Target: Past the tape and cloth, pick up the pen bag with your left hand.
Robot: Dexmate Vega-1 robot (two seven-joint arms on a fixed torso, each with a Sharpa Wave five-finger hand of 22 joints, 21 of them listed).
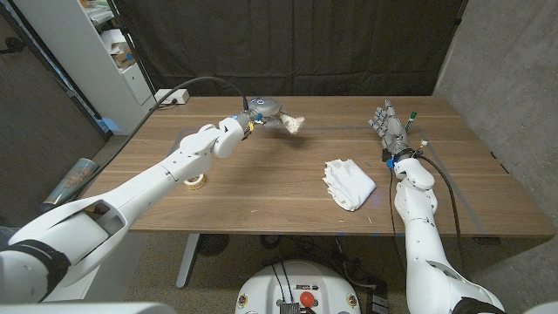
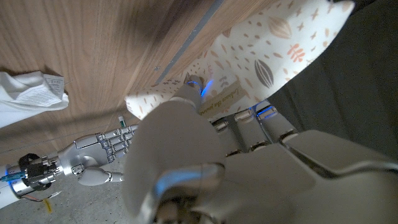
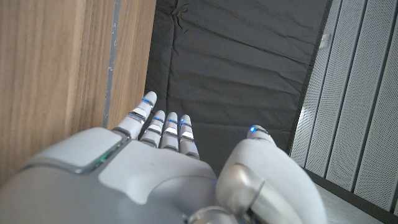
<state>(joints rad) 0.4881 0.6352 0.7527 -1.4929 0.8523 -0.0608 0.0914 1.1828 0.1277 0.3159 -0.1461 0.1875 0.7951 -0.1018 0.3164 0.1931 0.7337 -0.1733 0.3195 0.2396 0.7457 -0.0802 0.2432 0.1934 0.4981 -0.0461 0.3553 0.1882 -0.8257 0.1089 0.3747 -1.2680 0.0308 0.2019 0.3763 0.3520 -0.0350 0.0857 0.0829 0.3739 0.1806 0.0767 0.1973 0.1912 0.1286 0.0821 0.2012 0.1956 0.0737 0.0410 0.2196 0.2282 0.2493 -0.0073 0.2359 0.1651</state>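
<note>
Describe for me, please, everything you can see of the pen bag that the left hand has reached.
The pen bag is a soft, cream fabric pouch printed with small brown leaf and cross shapes. It sits at the far middle of the wooden table, its body tilted and apparently lifted off the wood. The left hand grips one end, and the rest sticks out freely toward the robot's right. In the left wrist view a small line of print shows on its side, too small to read. Nothing else touches it.
</note>
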